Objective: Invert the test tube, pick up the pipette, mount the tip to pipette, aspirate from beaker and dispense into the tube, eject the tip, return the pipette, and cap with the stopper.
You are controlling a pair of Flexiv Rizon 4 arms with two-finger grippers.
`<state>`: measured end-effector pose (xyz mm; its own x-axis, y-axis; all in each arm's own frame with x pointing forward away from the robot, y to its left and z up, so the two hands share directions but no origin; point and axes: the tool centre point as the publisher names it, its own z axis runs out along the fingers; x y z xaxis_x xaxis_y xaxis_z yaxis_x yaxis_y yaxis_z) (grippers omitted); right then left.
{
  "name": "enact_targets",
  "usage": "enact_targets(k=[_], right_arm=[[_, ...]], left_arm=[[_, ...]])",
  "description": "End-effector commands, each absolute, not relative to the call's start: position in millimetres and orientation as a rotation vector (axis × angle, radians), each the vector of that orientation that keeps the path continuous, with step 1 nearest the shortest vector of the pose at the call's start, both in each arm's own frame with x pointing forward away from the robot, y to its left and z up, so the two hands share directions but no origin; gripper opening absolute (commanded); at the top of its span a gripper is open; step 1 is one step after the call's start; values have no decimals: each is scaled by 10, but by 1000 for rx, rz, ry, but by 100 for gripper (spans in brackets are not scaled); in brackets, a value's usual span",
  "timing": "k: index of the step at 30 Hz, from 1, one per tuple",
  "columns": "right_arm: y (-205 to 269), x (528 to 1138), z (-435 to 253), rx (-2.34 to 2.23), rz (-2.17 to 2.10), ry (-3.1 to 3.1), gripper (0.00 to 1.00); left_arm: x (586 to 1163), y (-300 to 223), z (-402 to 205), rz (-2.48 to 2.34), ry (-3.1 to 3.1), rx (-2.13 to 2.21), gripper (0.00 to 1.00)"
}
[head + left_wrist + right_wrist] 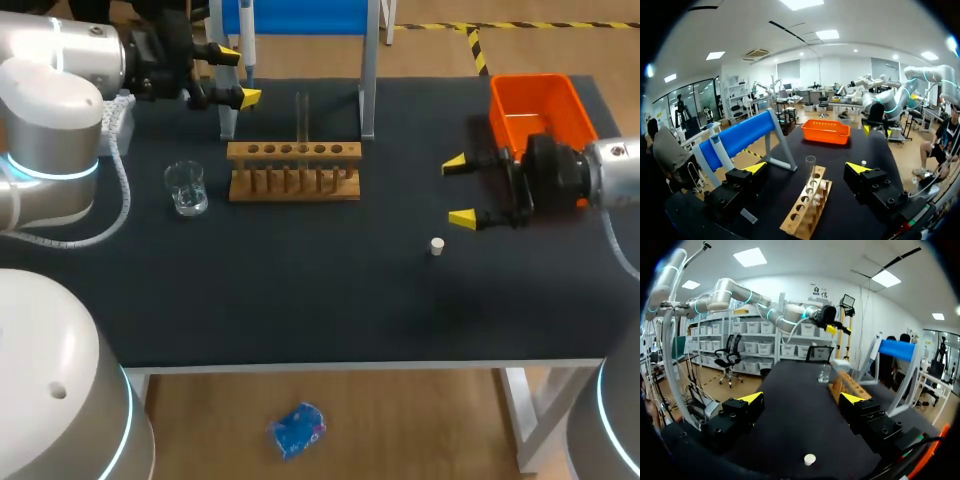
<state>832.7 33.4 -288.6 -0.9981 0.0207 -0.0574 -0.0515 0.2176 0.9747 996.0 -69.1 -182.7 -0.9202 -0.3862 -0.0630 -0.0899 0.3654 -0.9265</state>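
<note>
The white stopper (437, 244) lies on the black table (300, 300) towards the front edge, just beside the right gripper (458, 190), whose fingers stand apart with nothing between them. Farther back, the glass beaker (186, 188) stands near the wooden rack (293, 172), which holds the test tube (301, 118) vertical. Beyond, the left gripper (238, 75), fingers spread and empty, hangs beside the pipette (247, 40) on the blue stand (300, 15), well apart from the orange bin (540, 105).
</note>
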Motion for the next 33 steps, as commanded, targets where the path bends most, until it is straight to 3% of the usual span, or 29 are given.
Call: enact_targets(k=[1,33], right_arm=[[275,8324,-3087,-12,1912,2441,100],[200,8405,-4008,131,1666,2698,100]], left_arm=[[9953,-691,-1830,-1574,2358,-424,100],[9953,-691,-1830,-1574,2358,-424,100]])
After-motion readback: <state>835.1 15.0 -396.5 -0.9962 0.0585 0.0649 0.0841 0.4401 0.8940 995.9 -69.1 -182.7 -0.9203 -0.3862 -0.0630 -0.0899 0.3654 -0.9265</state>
